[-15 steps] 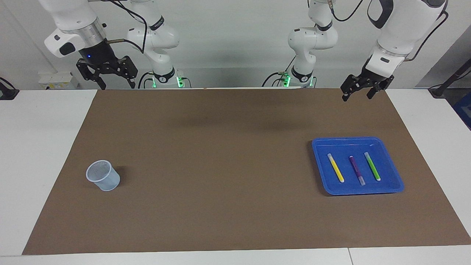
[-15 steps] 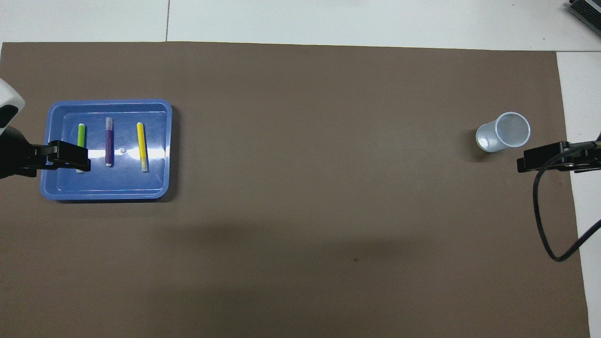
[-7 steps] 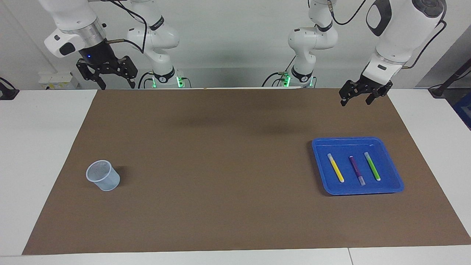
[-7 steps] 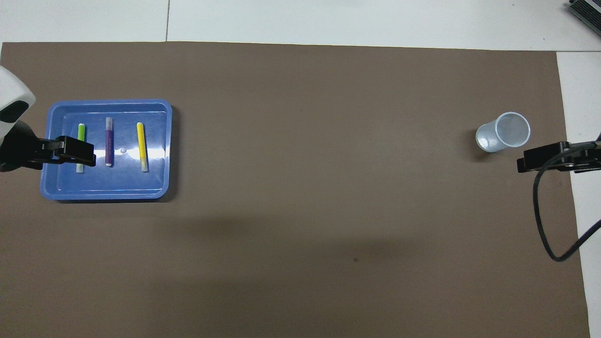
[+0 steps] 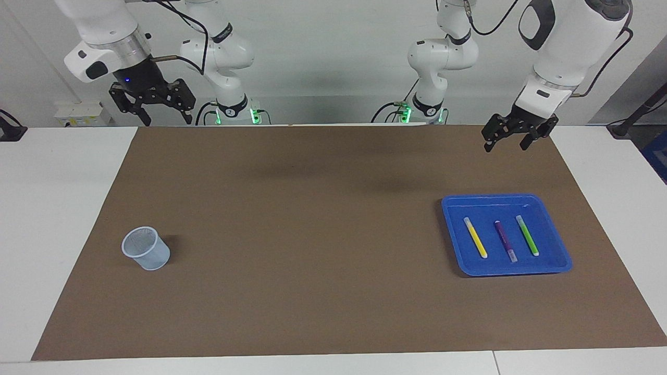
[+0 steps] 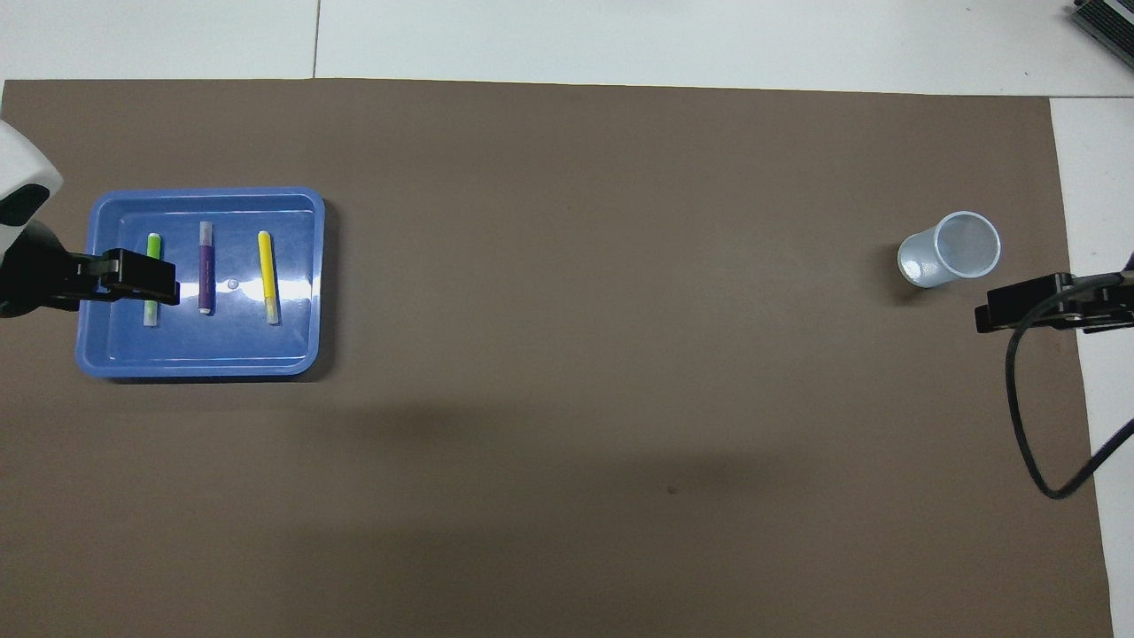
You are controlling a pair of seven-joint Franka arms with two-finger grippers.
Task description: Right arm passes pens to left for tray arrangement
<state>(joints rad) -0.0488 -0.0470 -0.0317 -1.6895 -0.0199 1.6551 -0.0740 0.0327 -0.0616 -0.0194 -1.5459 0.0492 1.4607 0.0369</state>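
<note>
Facing view: three slim plastic marker pens, yellow (image 5: 475, 237), purple (image 5: 504, 240) and green (image 5: 527, 235), lie side by side, apart, in a shallow blue plastic tray (image 5: 552, 269). Left gripper (image 5: 508, 144) and right gripper (image 5: 162, 119) hang raised, spread wide, empty.

Overhead view: the left gripper (image 6: 133, 276) overlaps the green pen. Pens likely light, stiff, smooth; pinch mid-barrel.

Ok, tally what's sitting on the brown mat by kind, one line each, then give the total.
Pens: 3, all lying in the tray: yellow pen, purple pen, green pen
Blue tray: 1
Pale-blue cup: 1
Total: 5
</note>
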